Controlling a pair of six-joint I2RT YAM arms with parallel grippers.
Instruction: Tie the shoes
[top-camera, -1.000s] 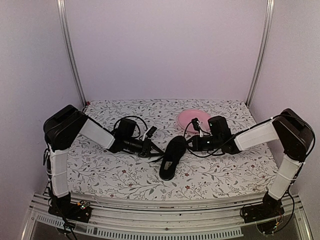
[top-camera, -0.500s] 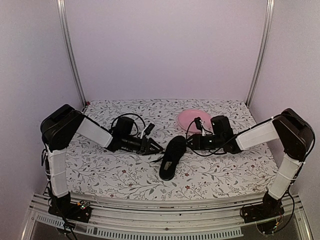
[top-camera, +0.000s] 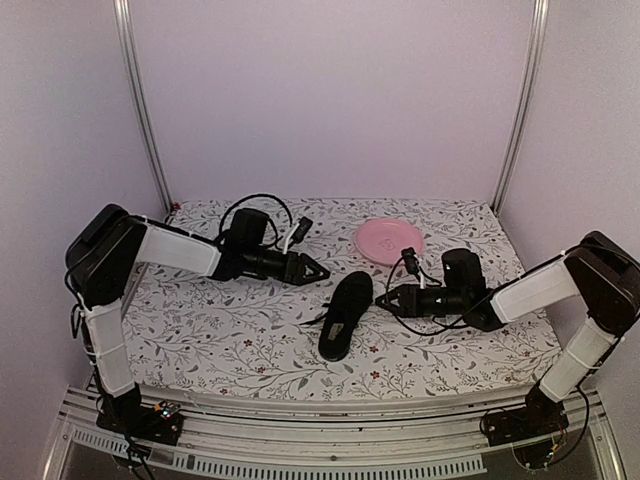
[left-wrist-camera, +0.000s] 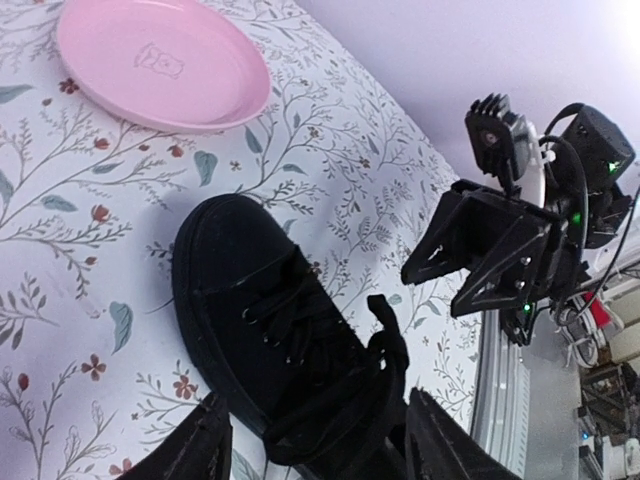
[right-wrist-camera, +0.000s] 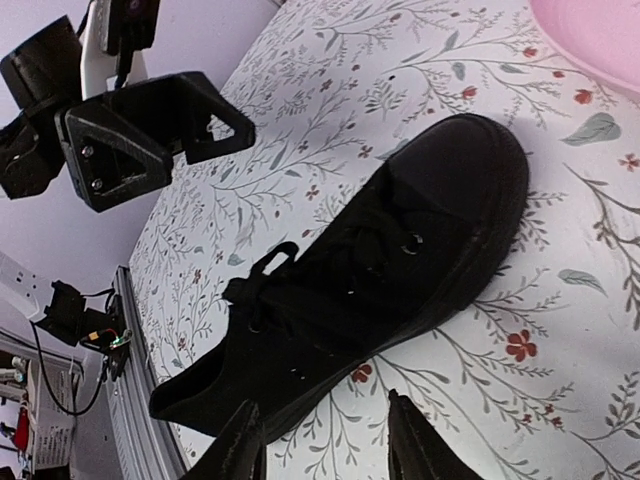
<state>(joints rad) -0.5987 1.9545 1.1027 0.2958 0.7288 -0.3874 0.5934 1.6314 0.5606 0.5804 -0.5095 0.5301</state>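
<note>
at the middle of the counter (top-camera: 230, 350), left tool (top-camera: 323, 270) and right tool (top-camera: 381, 299), both apart, flank the shoe (top-camera: 345, 315) on approach; next, each must pinch one of its laces (left-wrist-camera: 290, 315).

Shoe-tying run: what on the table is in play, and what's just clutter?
In play:
black shoe
laces, loose
left pincer, open
right pincer, open

Lying about:
pink plate, beyond the toe, holding nothing
</note>
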